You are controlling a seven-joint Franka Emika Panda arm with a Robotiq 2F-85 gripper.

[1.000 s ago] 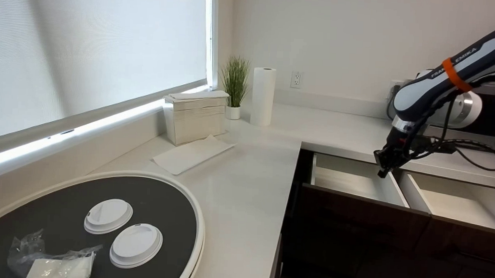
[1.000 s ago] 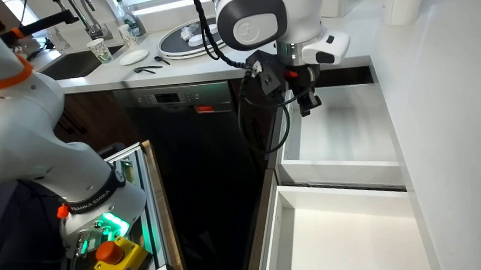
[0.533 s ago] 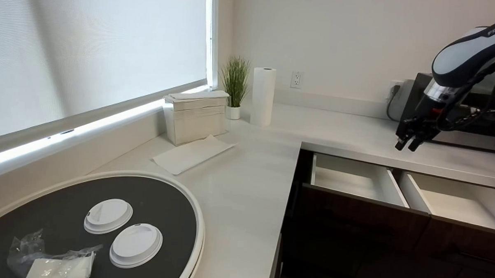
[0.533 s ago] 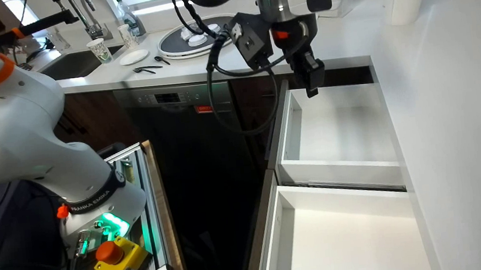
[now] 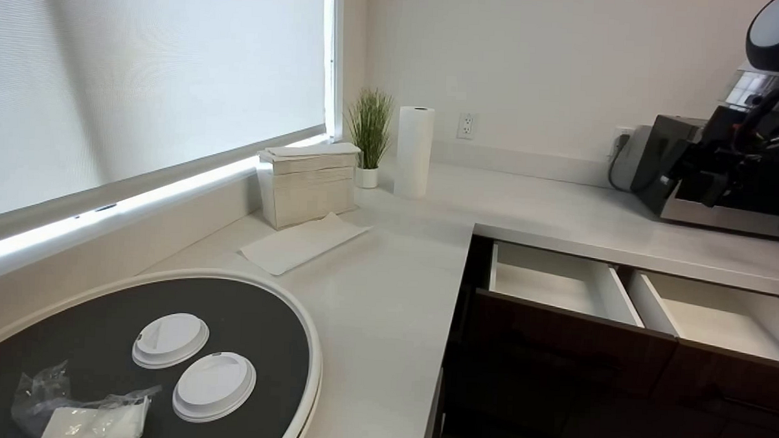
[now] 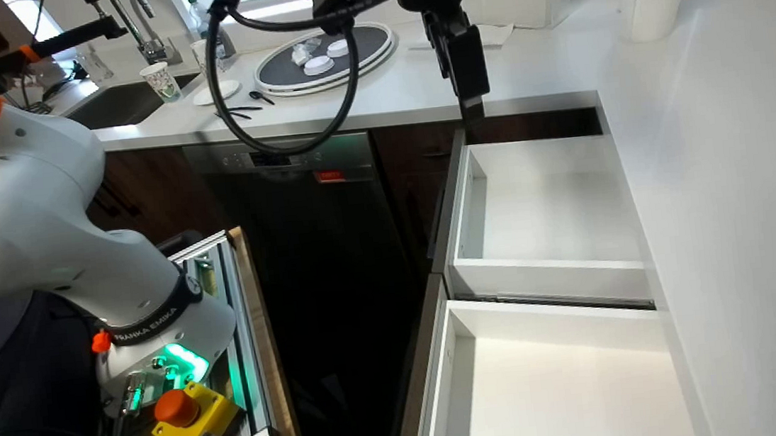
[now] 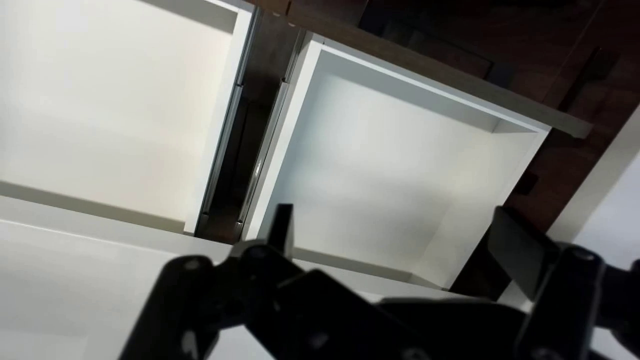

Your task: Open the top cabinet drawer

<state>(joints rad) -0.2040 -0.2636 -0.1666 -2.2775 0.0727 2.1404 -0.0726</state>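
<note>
The top cabinet drawer [image 6: 549, 195] stands pulled out, its pale inside showing in both exterior views. Its dark-brown front [image 5: 567, 335] faces the dark floor area. In the wrist view the same drawer [image 7: 380, 150] fills the middle and right. My gripper [image 7: 401, 235] hangs above it with its fingers spread wide apart and nothing between them. In an exterior view the gripper [image 5: 688, 189] shows dark against a black appliance, higher than the counter edge and apart from the drawer. The drawer's handle is hard to make out.
A matching neighbouring drawer [image 6: 568, 386] also stands out beside it. The white counter [image 6: 733, 177] runs along behind the drawers. A black microwave-like appliance [image 5: 739, 215] sits on it. A paper towel roll [image 5: 414, 152], a paper stack [image 5: 313, 190] and a round tray [image 5: 257, 305] lie farther along.
My gripper has risen out of the drawer's area and gone from shut to wide open. In the exterior views the arm has shifted up and away. Both drawers have kept their places.
</note>
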